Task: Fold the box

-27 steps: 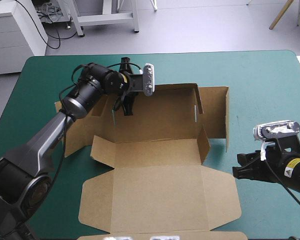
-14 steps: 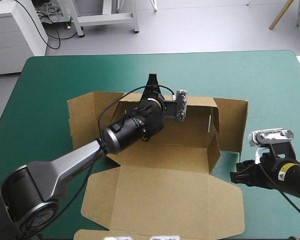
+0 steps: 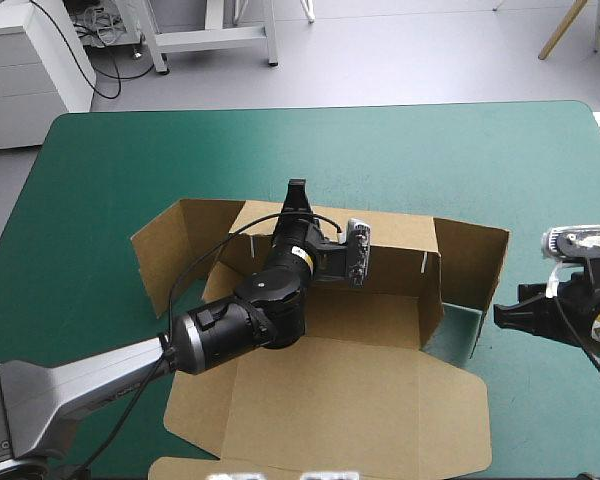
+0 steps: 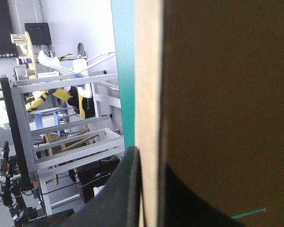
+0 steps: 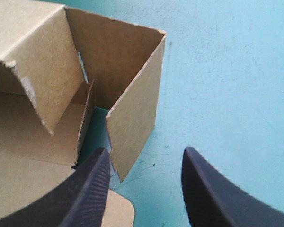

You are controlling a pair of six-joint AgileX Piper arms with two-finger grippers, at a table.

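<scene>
The box (image 3: 380, 315) sits mid-table (image 3: 430, 150), long axis parallel to the far edge. Its back wall (image 3: 400, 245) and both end flaps (image 3: 475, 260) stand raised. The lid (image 3: 360, 410) lies flat, pointing to the near edge. The left arm lies across the tray floor. The left gripper (image 3: 298, 195) pinches the back wall's top edge. The right gripper (image 5: 145, 158), fingers nearly half open, sits just beside the right flap.
</scene>
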